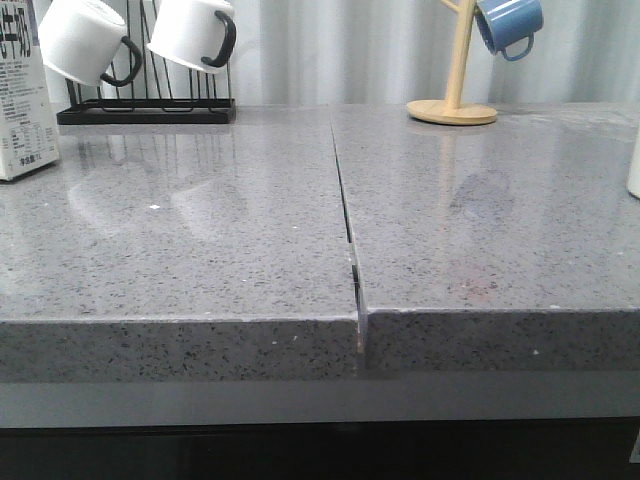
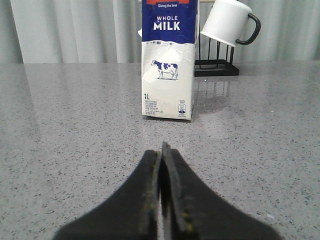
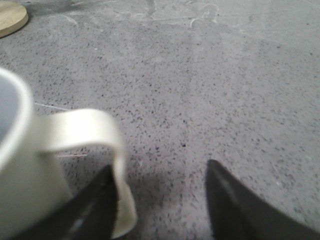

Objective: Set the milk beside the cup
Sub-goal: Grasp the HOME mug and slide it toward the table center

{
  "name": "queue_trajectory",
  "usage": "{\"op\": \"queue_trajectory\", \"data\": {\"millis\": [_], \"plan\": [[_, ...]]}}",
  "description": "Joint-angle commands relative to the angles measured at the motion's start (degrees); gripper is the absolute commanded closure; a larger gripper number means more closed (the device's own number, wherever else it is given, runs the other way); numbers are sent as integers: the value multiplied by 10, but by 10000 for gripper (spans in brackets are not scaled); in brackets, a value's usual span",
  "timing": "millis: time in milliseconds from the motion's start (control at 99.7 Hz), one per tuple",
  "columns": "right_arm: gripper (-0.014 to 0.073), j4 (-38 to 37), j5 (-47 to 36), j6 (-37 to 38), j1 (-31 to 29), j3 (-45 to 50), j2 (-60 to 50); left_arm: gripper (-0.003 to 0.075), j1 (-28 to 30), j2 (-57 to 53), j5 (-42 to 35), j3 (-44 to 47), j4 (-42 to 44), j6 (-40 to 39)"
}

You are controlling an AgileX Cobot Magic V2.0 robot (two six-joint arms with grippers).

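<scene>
The milk (image 1: 20, 100) is a tall white carton at the far left edge of the front view. In the left wrist view it (image 2: 168, 65) stands upright on the counter, its blue "WHOLE MILK" top and cow picture facing me. My left gripper (image 2: 160, 150) is shut and empty, a short way in front of the carton. The cup (image 1: 634, 160) shows as a cream sliver at the far right edge of the front view. In the right wrist view the cup (image 3: 25, 170) is close, and its handle (image 3: 85, 127) lies against one finger of my open, empty right gripper (image 3: 160, 167). Neither gripper shows in the front view.
A black rack (image 1: 150, 108) at the back left holds two white mugs with black handles (image 1: 85, 40). A wooden mug tree (image 1: 455, 100) with a blue mug (image 1: 508, 22) stands at the back right. A seam (image 1: 345, 210) splits the grey counter into two slabs.
</scene>
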Motion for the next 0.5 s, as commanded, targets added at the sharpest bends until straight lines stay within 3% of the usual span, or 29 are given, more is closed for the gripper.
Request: {"op": "queue_trajectory", "data": {"millis": [0,110,181,301,492], "plan": [[369,-8,-51,-3,-4,-28,-1,741,1,-18,-47,24,-5,-3],[573,-20,-58,-3,-4,-29,-1,741,1,-18,-47,24,-5,-3],[640,-23,-62,-3,-4,-29,-1,741,1,-18,-47,24,-5,-3],[654,-23,-61,-3,13,-29,-14,741,1,-18,-47,24,-5,-3],[654,-23,-49,-3,86,-32,-48,741,1,-18,-47,24,-5,-3]]}}
